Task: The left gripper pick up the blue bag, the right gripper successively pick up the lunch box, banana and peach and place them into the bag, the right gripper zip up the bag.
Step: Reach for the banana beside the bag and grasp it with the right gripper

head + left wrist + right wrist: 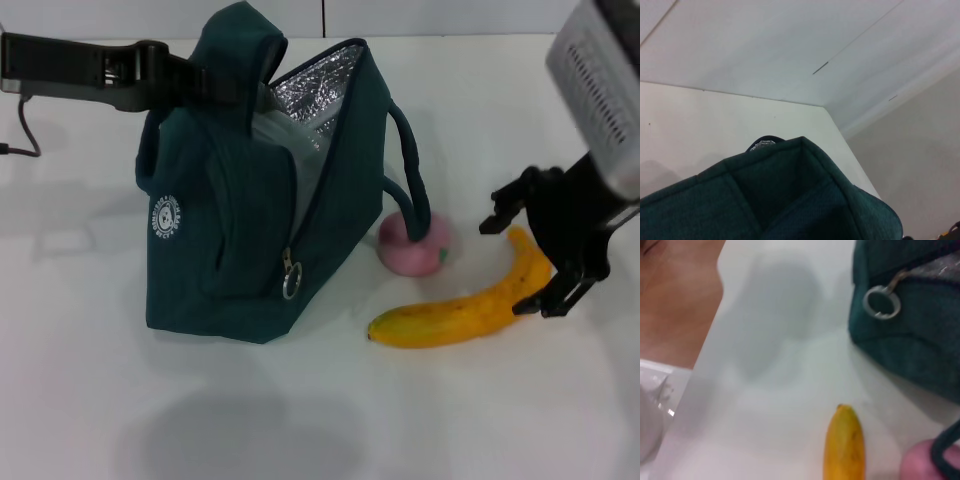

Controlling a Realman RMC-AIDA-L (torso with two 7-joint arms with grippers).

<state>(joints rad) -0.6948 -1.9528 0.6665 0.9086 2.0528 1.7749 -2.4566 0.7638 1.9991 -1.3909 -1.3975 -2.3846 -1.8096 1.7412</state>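
Head view: banana [462, 312] flat on table [80, 400], long axis running from near blue bag [230, 250] base up to R side.
R gripper [548, 262]: open, empty, fingers straddling banana's far end.
Peach [415, 247]: touching bag handle.
L gripper [205, 80]: grips bag fabric by the opening.
Nearer arm: R.

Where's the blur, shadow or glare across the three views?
Head view: sharp; soft shadow on the table in front of the blue bag, foil lining glints. Right wrist view: soft focus, banana and zipper ring blurred. Left wrist view: the bag's fabric fills the lower part, dark.
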